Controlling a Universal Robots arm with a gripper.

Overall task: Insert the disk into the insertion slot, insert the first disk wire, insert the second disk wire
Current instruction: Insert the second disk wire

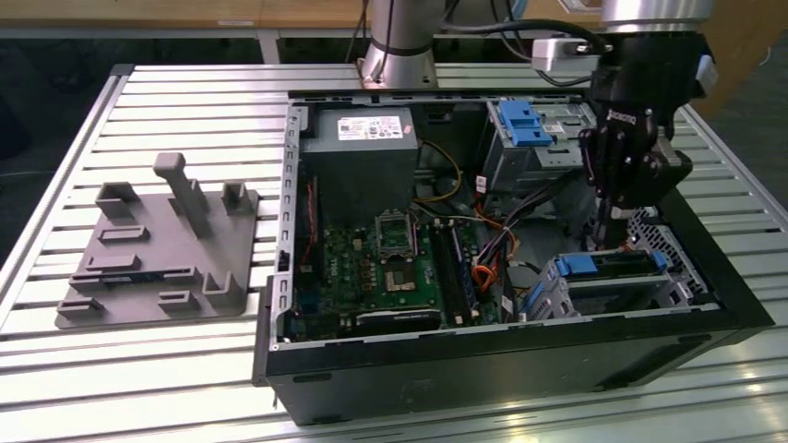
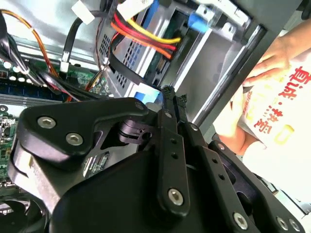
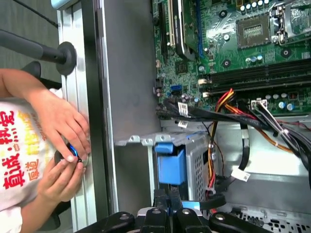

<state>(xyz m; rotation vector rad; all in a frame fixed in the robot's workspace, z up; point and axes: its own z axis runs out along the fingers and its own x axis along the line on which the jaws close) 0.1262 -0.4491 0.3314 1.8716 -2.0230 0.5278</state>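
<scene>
The disk (image 1: 622,274), silver with a blue caddy (image 3: 171,165), lies in the insertion slot (image 1: 671,245), the perforated silver cage (image 3: 197,167) at the case's near corner on the exterior view's right. My gripper (image 1: 612,242) hangs just above the disk's end. Its fingers (image 2: 167,126) are pressed together. A black flat wire (image 2: 121,68) loops from the cable bundle and ends at the fingertips; the same wire (image 3: 221,194) shows in the first wrist view reaching my gripper (image 3: 167,196). What exactly is pinched is partly hidden.
The open computer case (image 1: 493,369) stands on a slatted table. A taller cage with a blue latch (image 1: 523,125) sits at the back, the motherboard (image 1: 382,268) in the middle. A grey fixture plate (image 1: 161,258) lies beside the case. A person's hands (image 3: 63,145) rest outside the case wall.
</scene>
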